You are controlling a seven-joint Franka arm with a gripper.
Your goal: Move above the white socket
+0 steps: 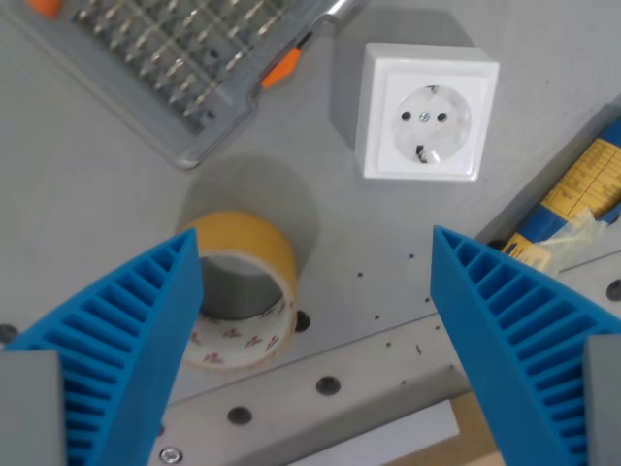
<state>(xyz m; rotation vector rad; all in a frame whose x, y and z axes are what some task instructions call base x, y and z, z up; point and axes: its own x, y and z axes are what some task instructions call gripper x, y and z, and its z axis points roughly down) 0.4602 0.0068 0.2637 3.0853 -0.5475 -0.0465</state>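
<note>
Top left of wrist view: grey bit case [165,68] w/ rows of metal bits, orange clips at its edges, lying flat on the grey table [78,223]. Below it, lower left, the left blue ribbed finger [126,340] rises from the bottom edge. Just right of that finger, partly behind it, a tape roll [254,254] w/ yellowish outer wrap, lying flat on the table, its open core facing the cam. Gripper [315,254] is spread wide, nothing held between the jaws, only table, the tape roll, a rail w/ holes and a white and brown piece in view there. White socket [427,115] sits upper right of centre, square housing, round recess w/ two pin holes; it's well ahead of the fingertips, nearer the right finger's side than the left, not touching anything. Right blue finger [514,330] fills lower right. Far right edge: blue and yellow packet [582,194], partly cut off.
</note>
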